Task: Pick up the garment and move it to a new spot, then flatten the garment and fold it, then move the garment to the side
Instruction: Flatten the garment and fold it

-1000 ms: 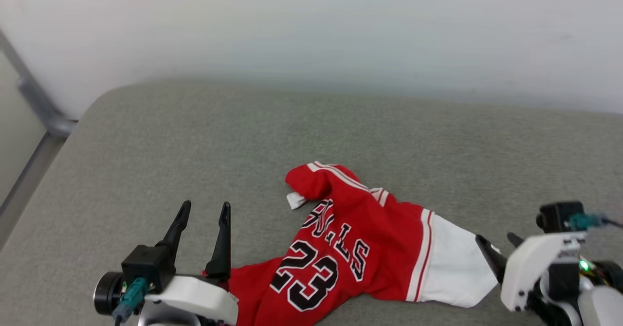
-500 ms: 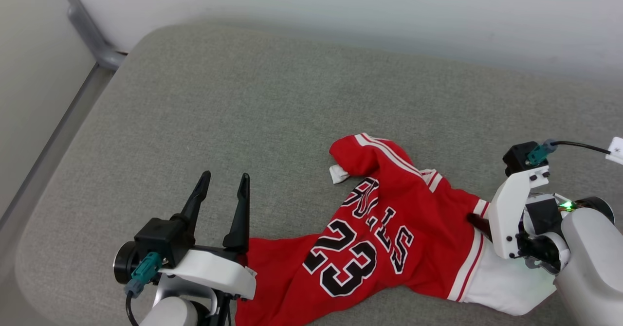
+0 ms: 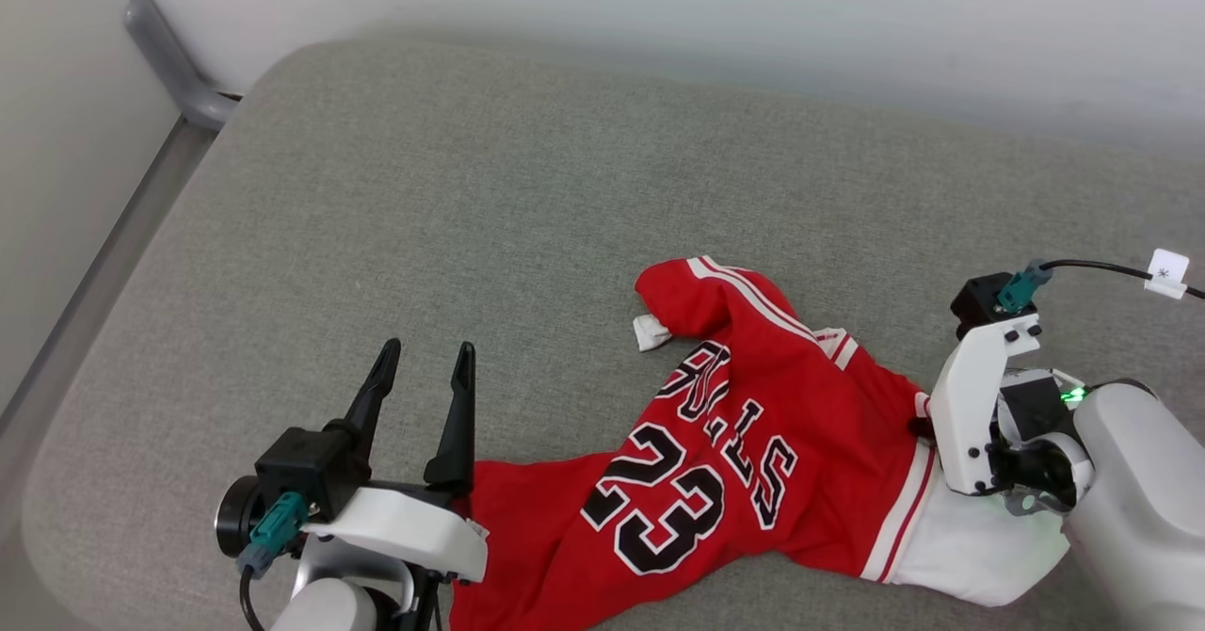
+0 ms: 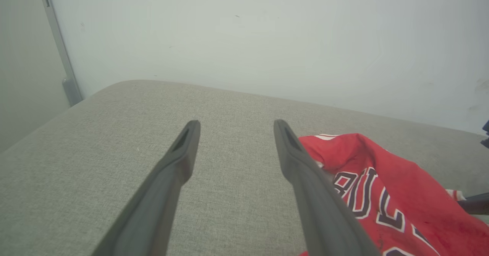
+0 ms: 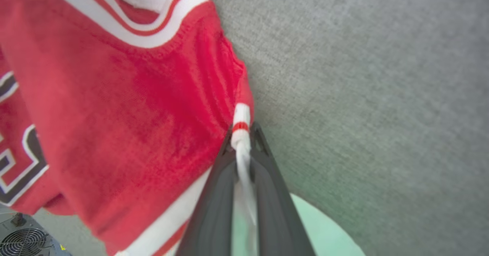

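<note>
Pinched tight with right gripper [image 5: 242,135] on striped sleeve trim of the garment [image 5: 133,95].
Spread wide and empty at left gripper [image 3: 424,360], just beside the red hem; lying crumpled, lettering up, on grey cushion [image 3: 471,188].

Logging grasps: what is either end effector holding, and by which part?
Right end effector pinches the red jersey T-shirt at its striped sleeve seam; left end effector holds nothing.
</note>
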Robot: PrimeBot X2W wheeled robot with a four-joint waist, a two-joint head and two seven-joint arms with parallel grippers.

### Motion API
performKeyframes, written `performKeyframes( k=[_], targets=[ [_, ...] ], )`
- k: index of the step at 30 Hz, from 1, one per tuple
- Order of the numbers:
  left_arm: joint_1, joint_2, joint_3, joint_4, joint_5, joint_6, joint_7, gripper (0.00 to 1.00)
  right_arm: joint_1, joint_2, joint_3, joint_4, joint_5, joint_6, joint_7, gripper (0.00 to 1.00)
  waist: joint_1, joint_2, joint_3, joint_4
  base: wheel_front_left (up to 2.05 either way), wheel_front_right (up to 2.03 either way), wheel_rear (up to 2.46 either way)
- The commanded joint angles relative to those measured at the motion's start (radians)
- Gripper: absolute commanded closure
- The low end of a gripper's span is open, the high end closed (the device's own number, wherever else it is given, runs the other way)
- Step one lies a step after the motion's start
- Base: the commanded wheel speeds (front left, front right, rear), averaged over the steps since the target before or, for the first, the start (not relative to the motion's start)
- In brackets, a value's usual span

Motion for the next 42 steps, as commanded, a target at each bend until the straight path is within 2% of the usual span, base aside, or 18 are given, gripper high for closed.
performKeyframes(
  k=[1,7,9,13,17,22,23,25,26,33,42],
  targets=[
    [0.01,-0.003,0.007,0.005,0.008,-0.005,-0.005,0.0,-0.012,-0.02,0.001,-0.004,-0.004,-0.002,-0.023,1.0,-0.0001,0.0,-0.015,-0.015,0.0,0.0,0.0],
    [0.035,-0.002,0.02,0.015,0.013,-0.011,-0.004,0.0,-0.037,-0.085,-0.05,-0.111,-0.028,-0.001,-0.102,1.0,-0.0001,0.0,-0.051,-0.059,0.0,0.0,0.0],
    [0.044,-0.004,0.021,0.018,0.01,-0.012,-0.004,0.0,-0.007,-0.111,-0.091,-0.14,-0.043,-0.002,-0.109,1.0,-0.0001,0.0,-0.061,-0.073,0.0,0.0,0.0],
    [0.056,-0.004,0.024,0.017,0.009,-0.005,-0.004,0.0,0.084,-0.125,-0.207,-0.172,-0.078,-0.001,-0.081,1.0,-0.0001,0.0,-0.071,-0.099,0.0,0.0,0.0],
    [0.064,-0.003,0.026,0.018,0.001,-0.004,-0.004,0.0,0.2,-0.094,-0.324,-0.176,-0.106,-0.001,-0.067,1.0,-0.0001,0.0,-0.07,-0.118,0.0,0.0,0.0],
    [0.063,0.001,0.028,0.022,-0.002,-0.001,0.001,0.0,0.297,-0.022,-0.439,-0.188,-0.158,-0.001,-0.127,1.0,-0.0001,0.0,-0.066,-0.134,0.0,0.0,0.0],
    [0.065,0.002,0.03,0.024,-0.004,0.001,0.0,0.0,0.312,-0.001,-0.457,-0.191,-0.162,-0.001,-0.144,0.82,-0.0001,0.0,-0.066,-0.137,0.0,0.0,0.0],
    [0.068,0.005,0.031,0.027,-0.008,0.003,0.003,0.0,0.326,0.025,-0.488,-0.215,-0.188,-0.001,-0.207,0.22,-0.0001,0.0,-0.068,-0.141,0.0,0.0,0.0],
    [0.069,0.007,0.033,0.029,-0.01,0.005,0.005,0.0,0.334,0.045,-0.502,-0.225,-0.197,-0.001,-0.239,0.0,-0.0001,0.0,-0.07,-0.144,0.0,0.0,0.0],
    [0.097,0.023,0.044,0.029,-0.019,0.022,0.017,0.0,0.381,0.125,-0.564,-0.298,-0.265,-0.001,-0.483,0.0,-0.0001,0.0,-0.107,-0.169,0.0,0.0,0.0],
    [0.138,0.039,0.051,0.015,-0.029,0.043,0.045,0.0,0.481,0.191,-0.559,-0.427,-0.387,-0.001,-0.7,0.0,-0.0001,0.0,-0.168,-0.203,0.0,0.0,0.0]
  ],
)
